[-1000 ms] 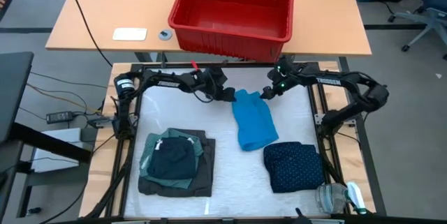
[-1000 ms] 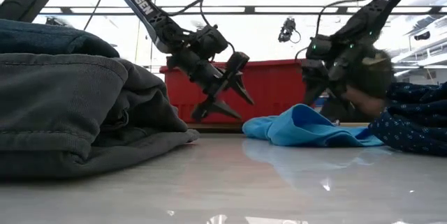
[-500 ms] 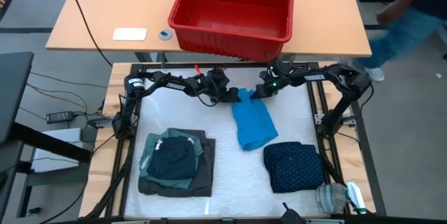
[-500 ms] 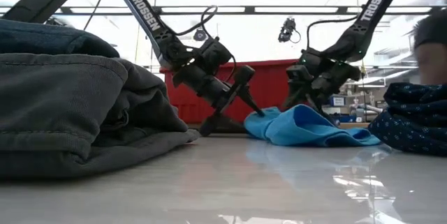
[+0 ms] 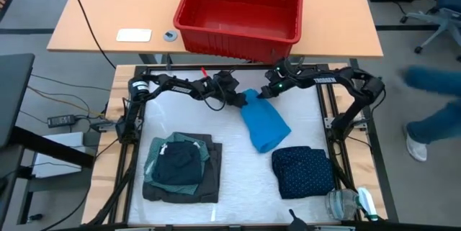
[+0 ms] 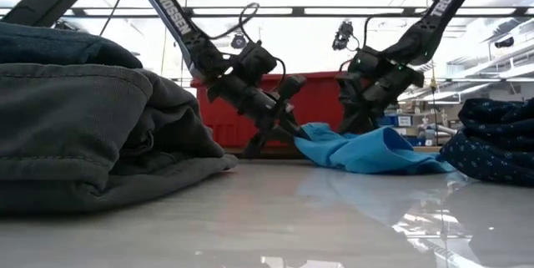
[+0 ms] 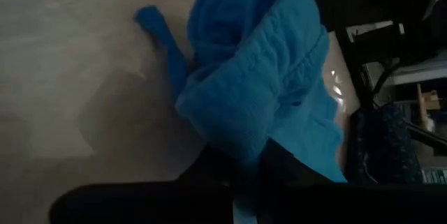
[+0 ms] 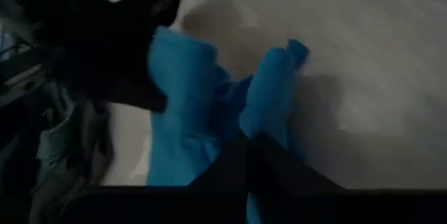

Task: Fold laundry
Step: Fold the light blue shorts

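White matting covers the counter (image 5: 230,188) inside its dark frame, and beyond its far edge a red basket (image 5: 241,8) sits on a wooden table (image 5: 94,15). Two finished piles lie near the front: a stack of grey, teal and dark pieces (image 5: 180,168) toward the left arm's side, and a folded navy dotted piece (image 5: 304,171) toward the right arm's side.

Between them, toward the far edge, lies the bright blue garment (image 5: 264,123) — the piece now in hand. The left tool (image 5: 241,100) and the right tool (image 5: 268,91) have both come in low at its far end, close together. Each wrist view shows its own two fingers pinched together with blue cloth bunched between them, so both tools look closed on the garment's far edge, the rest of it trailing on the mat toward the front.

By my reading this is the start of a fold or a respread: the two corners are gripped, nothing is lifted clear. Next, the arms need to rise together and keep the edge taut — moving evenly, so neither corner slips and the cloth does not twist as it is carried over.
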`<state>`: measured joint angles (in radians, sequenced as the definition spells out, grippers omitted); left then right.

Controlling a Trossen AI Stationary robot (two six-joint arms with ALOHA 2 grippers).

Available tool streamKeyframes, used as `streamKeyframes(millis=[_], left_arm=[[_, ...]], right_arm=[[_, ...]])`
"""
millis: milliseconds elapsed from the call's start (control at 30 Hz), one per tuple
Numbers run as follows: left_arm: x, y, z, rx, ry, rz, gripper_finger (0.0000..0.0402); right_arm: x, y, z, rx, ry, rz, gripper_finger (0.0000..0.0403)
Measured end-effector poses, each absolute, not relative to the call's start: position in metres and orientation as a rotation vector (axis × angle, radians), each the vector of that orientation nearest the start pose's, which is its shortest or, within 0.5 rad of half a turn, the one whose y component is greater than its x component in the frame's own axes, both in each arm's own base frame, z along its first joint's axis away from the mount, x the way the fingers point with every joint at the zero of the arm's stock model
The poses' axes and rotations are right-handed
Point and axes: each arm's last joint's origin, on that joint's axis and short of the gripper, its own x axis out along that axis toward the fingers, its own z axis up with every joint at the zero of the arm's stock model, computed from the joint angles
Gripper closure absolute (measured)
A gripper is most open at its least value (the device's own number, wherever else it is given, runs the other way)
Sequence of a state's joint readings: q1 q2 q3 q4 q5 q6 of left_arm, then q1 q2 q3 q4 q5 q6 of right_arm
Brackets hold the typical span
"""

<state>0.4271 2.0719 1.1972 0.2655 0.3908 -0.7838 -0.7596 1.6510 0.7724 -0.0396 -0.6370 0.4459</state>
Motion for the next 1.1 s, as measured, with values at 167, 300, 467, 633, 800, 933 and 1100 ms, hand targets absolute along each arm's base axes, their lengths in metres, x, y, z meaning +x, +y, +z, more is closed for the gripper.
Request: streamKeyframes(millis=[167,300,467,633,800,933,1100], left_arm=[[0.386,0.159,0.169,-0.823,0.524,0.208,0.0383],[0.378,0.140,0.214,-0.499,0.483,0.207,0.0383],[0.380,0.089,0.250,0.069,0.458,0.100,0.0382],[0.386,0.043,0.231,0.387,0.622,0.112,0.0365],[0.393,0.023,0.211,0.543,0.717,0.307,0.0363],[0.401,0.008,0.217,0.629,0.626,0.376,0.0364],[0.404,-0.015,0.195,0.824,0.729,0.273,0.0367]], right_arm=[[0.223,-0.183,0.169,0.927,0.670,-0.252,0.0396],[0.214,-0.167,0.195,0.736,0.689,-0.247,0.0398],[0.206,-0.133,0.216,0.388,0.772,-0.205,0.0400],[0.201,-0.096,0.214,0.177,0.783,-0.140,0.0401],[0.197,-0.063,0.186,0.007,0.789,-0.068,0.0400],[0.200,-0.044,0.174,-0.141,0.723,-0.100,0.0398],[0.203,-0.031,0.173,-0.191,0.697,-0.088,0.0383]])
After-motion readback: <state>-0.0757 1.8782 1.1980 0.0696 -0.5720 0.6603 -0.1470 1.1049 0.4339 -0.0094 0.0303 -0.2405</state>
